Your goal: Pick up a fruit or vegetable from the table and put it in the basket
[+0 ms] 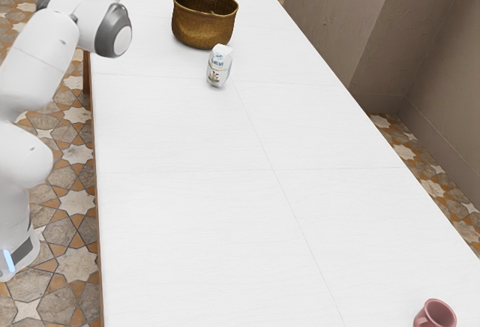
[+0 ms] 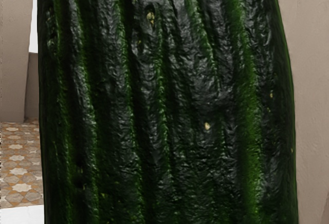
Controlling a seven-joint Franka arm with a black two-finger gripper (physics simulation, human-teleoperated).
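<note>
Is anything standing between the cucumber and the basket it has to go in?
Nothing visible blocks the way; the carton stands beside the basket. From the cucumber to there, I can't see the whole path.

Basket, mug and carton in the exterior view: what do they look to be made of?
Basket: probably woven plant fiber, low sheen; brown, textured wall. Mug: likely ceramic, smooth even pink, though plastic is possible. Carton: likely coated paperboard; white, boxy, printed front.

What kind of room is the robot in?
Perhaps a kitchen or dining room, though I can't be sure. There's a long white table with a woven basket and a pink mug, above a star-patterned tile floor.
</note>
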